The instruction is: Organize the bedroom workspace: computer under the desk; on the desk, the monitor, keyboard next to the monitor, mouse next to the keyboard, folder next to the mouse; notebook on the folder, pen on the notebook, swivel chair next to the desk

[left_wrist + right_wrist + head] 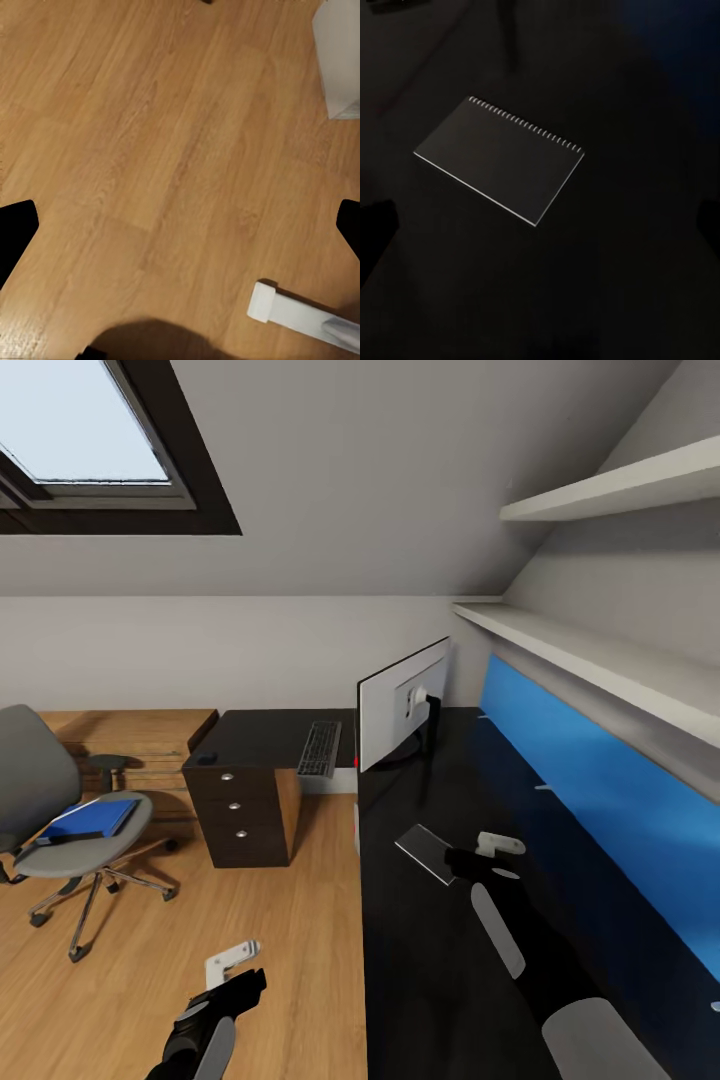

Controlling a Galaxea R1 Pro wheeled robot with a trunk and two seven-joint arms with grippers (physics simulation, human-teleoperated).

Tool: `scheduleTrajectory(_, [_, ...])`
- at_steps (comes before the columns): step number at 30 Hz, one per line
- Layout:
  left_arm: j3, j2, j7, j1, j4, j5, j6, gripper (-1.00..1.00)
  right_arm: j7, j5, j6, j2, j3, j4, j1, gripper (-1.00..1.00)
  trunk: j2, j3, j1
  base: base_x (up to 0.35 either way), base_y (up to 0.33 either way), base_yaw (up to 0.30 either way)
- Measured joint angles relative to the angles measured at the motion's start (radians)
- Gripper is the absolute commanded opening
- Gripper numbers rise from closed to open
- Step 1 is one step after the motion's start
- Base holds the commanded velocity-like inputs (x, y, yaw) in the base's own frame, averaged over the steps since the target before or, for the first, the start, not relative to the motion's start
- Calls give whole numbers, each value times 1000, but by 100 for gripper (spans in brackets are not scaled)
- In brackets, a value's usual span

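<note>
The notebook [425, 852] [499, 158] lies flat on the black desk [430, 980], and my open right gripper [510, 859] [540, 229] hovers just above and right of it. My left gripper [233, 963] [180, 232] hangs open over the wood floor beside the desk. The monitor [403, 716] stands on the desk with the keyboard [320, 748] to its left. The mouse [207, 759] sits on the desk's far left corner. The blue folder [91, 819] rests on the seat of the swivel chair [35, 775], apart from the desk. A light grey box [341, 60], apparently the computer, stands on the floor.
A dark drawer unit [240, 815] with silver knobs holds up the desk's left wing. A blue wall panel [600, 800] and white shelves [600, 660] run along the desk's right side. A low wood counter [140, 735] stands behind the chair. A white desk leg [296, 311] rests on the floor.
</note>
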Motion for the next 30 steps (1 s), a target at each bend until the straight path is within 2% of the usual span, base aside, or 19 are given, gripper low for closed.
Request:
scheduleTrajectory(1, [15,0,-1,0,-1,0,0,100,1,0,0,0,0,0,0,100,0,0,0,0,0,0])
scheduleTrajectory(6, [36,2,-1,0,-26,0,0,100,2,0,-1,1,2,-1,0,100,0,0,0,0,0,0])
scheduleTrajectory(12, [42,8,-2,0,-64,0,2,100,3,6,-1,1,16,1,-1,100,0,0,0,0,0,0])
scheduleTrajectory(16, [43,17,-2,0,-74,0,4,100,2,30,-1,0,18,26,-10,100,0,0,0,0,0,0])
scheduleTrajectory(18, [43,19,-2,0,-76,0,5,100,2,43,-1,1,19,53,-33,100,0,0,0,0,0,0])
scheduleTrajectory(21, [43,22,-2,0,-79,0,5,100,3,65,-1,2,19,131,-120,100,0,0,0,0,0,0])
scheduleTrajectory(24, [49,25,-2,0,-87,0,6,100,17,77,-2,4,19,312,-289,100,0,0,0,0,0,0])
scheduleTrajectory(30, [54,25,-2,0,-97,0,7,100,103,83,-19,6,17,526,-457,100,0,0,0,0,0,0])
